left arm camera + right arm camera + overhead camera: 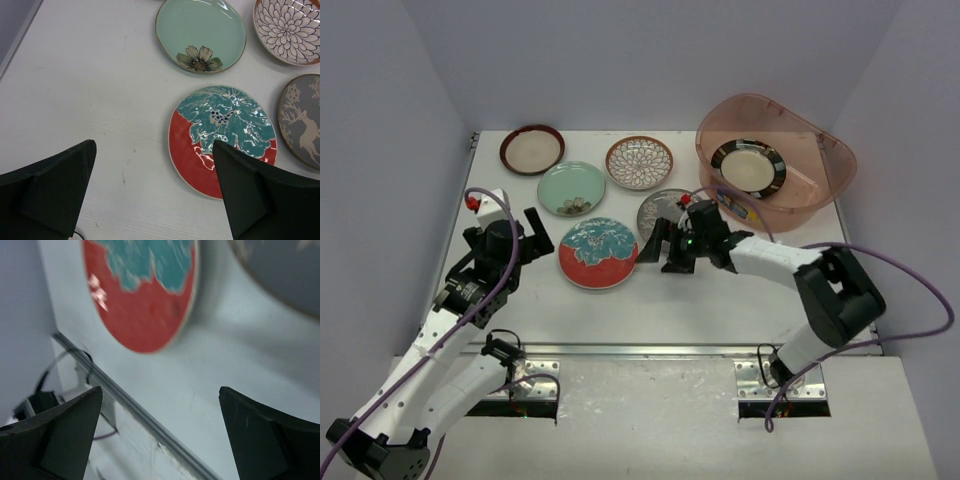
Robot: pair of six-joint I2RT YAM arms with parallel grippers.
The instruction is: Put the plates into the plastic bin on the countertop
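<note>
The red-and-teal floral plate [598, 252] lies between 2 wide-open, empty grippers: the right gripper [667, 247] just right of it, the left gripper [536, 238] just left. The plastic bin [825, 185] stands far right, on the right arm's side.

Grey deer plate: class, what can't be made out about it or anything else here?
- Grey deer plate: top view, right arm hides its near edge; left wrist view, frame edge cuts it; right wrist view, blurred.
- Plastic bin: whether anything lies under the striped plate.
</note>
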